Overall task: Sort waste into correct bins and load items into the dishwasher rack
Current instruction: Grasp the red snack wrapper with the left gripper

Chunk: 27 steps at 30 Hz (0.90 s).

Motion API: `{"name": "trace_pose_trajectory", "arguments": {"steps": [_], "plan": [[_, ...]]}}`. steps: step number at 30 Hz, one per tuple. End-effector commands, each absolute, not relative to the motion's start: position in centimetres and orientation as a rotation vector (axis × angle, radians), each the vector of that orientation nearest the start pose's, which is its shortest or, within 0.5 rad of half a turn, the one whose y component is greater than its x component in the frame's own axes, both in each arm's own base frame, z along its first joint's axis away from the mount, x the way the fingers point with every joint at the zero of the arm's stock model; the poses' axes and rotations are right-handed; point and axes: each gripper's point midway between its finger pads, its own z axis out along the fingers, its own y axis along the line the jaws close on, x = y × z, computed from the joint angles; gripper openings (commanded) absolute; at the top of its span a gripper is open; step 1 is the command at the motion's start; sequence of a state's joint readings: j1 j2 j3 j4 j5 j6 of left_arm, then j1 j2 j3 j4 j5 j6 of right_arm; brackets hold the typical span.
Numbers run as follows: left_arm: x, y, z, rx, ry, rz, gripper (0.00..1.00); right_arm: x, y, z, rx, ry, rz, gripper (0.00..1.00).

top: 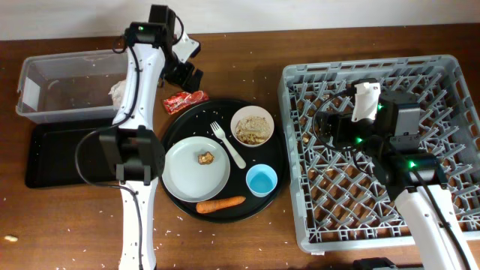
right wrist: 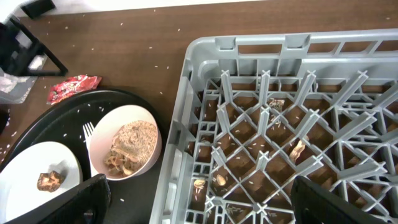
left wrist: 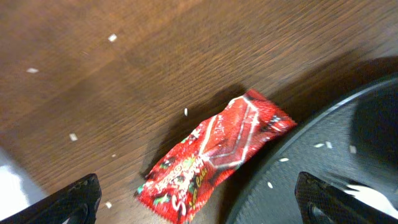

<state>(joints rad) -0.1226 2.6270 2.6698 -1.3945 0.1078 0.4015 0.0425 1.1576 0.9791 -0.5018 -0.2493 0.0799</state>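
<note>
Below the left claw (left wrist: 208, 202), spread wide and empty to straddle it: red snack wrapper (left wrist: 217, 149), flat on the tabletop (left wrist: 124, 74) just beside the round black tray (left wrist: 348, 143). Beyond, right claw (right wrist: 214, 202) likewise parted, hanging over the dishwasher rack (right wrist: 186, 81).

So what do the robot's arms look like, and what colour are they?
The left arm and right arm are white tubes with chunky black joints and tiny green lights. A thin black cable loops beside the left one. Each arm ends in a black pincer with two fingers: the left pincer and the right pincer.
</note>
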Motion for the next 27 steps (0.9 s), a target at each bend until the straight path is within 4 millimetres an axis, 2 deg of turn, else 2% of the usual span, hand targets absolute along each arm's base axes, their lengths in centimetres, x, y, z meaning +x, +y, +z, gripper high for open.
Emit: {"name": "trace_pose_trajectory", "arguments": {"steps": [1,13,15,16,17,18,19,20,21,24,26,27], "plan": [[53.6,-8.1,4.2,0.801,2.858,-0.111,0.99,35.3,5.5,22.5,-0.082,2.235,0.343,0.92],[52.9,-7.1,-1.8,0.819,2.966,-0.066,0.89,35.3,5.2,22.3,-0.069,2.245,0.318,0.92],[52.7,-7.3,-2.6,0.827,2.977,-0.071,0.7,35.3,5.2,22.3,-0.068,2.245,0.318,0.92],[52.8,-7.3,-2.6,0.826,2.975,-0.07,0.54,35.3,5.2,22.3,-0.068,2.245,0.318,0.92],[52.8,-7.3,-2.6,0.826,2.974,-0.07,0.43,35.3,5.2,22.3,-0.068,2.245,0.318,0.92],[52.8,-7.3,-2.6,0.825,2.974,-0.07,0.21,35.3,5.2,22.3,-0.068,2.245,0.318,0.92],[52.8,-7.3,-2.6,0.82,2.977,-0.072,0.07,35.3,5.2,22.3,-0.068,2.247,0.318,0.92],[52.8,-7.3,-2.6,0.806,2.981,-0.076,0.01,35.4,5.2,22.2,-0.068,2.249,0.318,0.92],[52.8,-7.3,-2.5,0.781,2.986,-0.076,0.01,35.4,5.2,22.1,-0.068,2.251,0.319,0.92],[53.4,-7.4,-0.4,0.654,2.979,-0.074,0.0,35.4,5.2,22.1,-0.068,2.251,0.319,0.92],[53.6,-7.4,2.7,0.562,2.96,-0.072,0.0,35.4,5.2,22.1,-0.068,2.251,0.318,0.92],[53.9,-7.4,5.8,0.51,2.921,-0.07,0.0,35.4,5.2,22.1,-0.068,2.251,0.319,0.92]]}}
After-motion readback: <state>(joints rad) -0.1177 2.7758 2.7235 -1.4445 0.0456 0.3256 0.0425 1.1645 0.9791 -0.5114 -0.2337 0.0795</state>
